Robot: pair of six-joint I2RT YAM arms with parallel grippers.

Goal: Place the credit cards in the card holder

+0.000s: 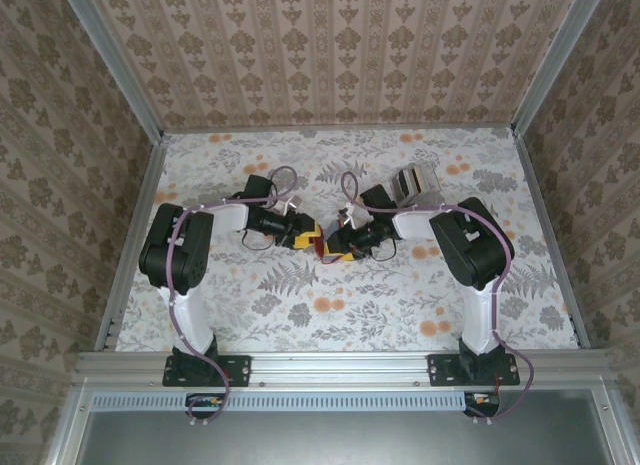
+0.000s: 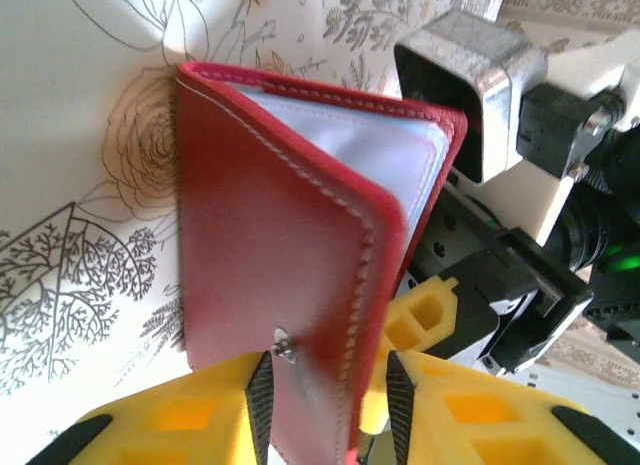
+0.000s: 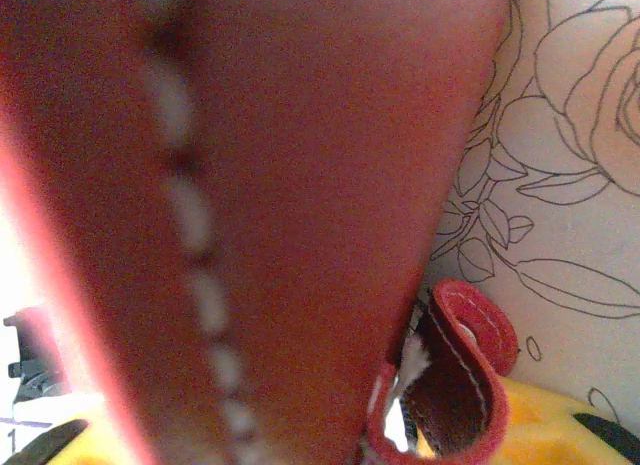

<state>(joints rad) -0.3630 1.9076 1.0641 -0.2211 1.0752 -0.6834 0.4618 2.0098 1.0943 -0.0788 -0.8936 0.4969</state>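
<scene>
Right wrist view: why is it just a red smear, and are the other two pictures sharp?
Right wrist: the card holder sits too close to the lens, so its stitching blurs; left wrist: it is mostly sharp; top external: clear, but small.

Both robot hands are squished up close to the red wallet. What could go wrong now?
1. The left pincer is open near one edge of the card holder and doesn't grip it, so it might slip or twist out.
2. The right pincer sits very close beside it, so the two might bump.
3. The tab curls close to that pincer and might snag.
</scene>
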